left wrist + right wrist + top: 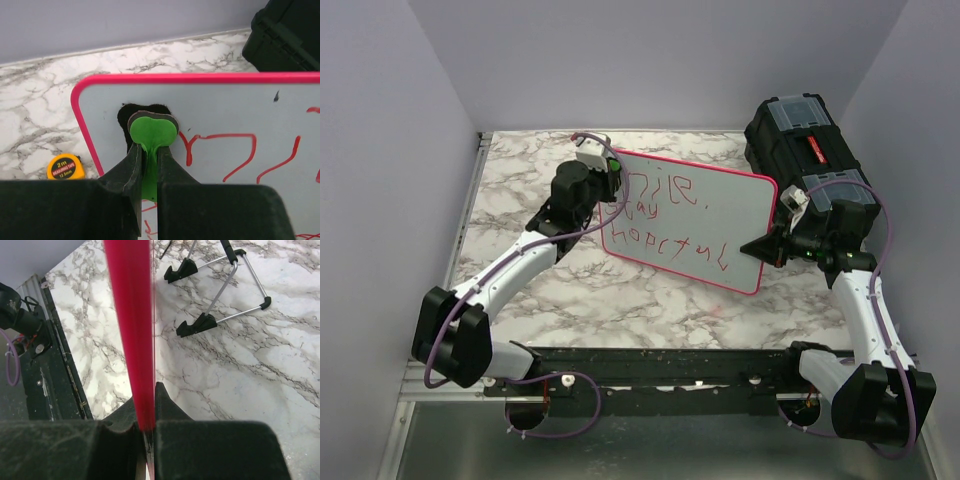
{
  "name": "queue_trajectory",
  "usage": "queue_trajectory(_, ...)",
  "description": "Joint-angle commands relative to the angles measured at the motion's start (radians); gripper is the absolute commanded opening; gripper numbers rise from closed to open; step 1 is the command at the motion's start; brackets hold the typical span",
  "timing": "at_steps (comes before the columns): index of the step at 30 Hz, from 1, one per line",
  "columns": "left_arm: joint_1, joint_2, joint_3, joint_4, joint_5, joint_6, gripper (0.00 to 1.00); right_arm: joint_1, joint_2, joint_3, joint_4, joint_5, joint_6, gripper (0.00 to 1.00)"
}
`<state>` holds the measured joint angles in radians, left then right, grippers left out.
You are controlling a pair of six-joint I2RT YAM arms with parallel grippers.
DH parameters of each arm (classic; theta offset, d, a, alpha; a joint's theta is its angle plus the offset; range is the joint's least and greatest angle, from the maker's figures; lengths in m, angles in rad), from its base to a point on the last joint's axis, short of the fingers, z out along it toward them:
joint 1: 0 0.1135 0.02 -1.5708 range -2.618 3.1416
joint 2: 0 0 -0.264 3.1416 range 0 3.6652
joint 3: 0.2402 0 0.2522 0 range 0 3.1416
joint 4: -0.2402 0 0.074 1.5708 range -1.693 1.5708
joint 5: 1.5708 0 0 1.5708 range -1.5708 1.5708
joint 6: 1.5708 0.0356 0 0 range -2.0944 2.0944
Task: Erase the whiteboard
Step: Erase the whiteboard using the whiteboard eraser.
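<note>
The whiteboard (705, 205) stands tilted on the marble table, pink-red rimmed, with red handwritten lettering (675, 240) across it. My left gripper (613, 177) is at the board's upper left corner, shut on a green eraser (152, 131). The eraser's black pad rests against the board face (225, 110), just left of the first red strokes (220, 150). My right gripper (775, 240) is shut on the board's right edge. In the right wrist view the pink rim (132, 330) runs straight up out of the closed right gripper (146, 407).
A black toolbox (805, 140) sits at the back right, close behind the right arm, and shows as the dark toolbox (285, 35) in the left wrist view. A yellow tape measure (65, 167) lies left of the board. A wire stand with black feet (220, 295) lies behind it.
</note>
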<state>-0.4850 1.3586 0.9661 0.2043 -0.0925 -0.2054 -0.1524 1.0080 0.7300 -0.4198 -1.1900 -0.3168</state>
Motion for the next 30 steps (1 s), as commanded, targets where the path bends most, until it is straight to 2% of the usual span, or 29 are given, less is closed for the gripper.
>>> queue_trajectory(1, -0.007, 0.017, 0.043, -0.02, 0.0, 0.027, 0.0, 0.004, -0.008, 0.008, 0.042, -0.007, -0.051, 0.0)
queue_trajectory(16, -0.017, 0.001, -0.2, 0.133, 0.129, -0.005, 0.0, 0.004, -0.003, 0.008, 0.042, -0.011, -0.052, 0.01)
queue_trajectory(30, -0.016, 0.016, 0.02, 0.054, 0.169, 0.016, 0.0, 0.005, -0.008, 0.008, 0.041, -0.005, -0.052, 0.01)
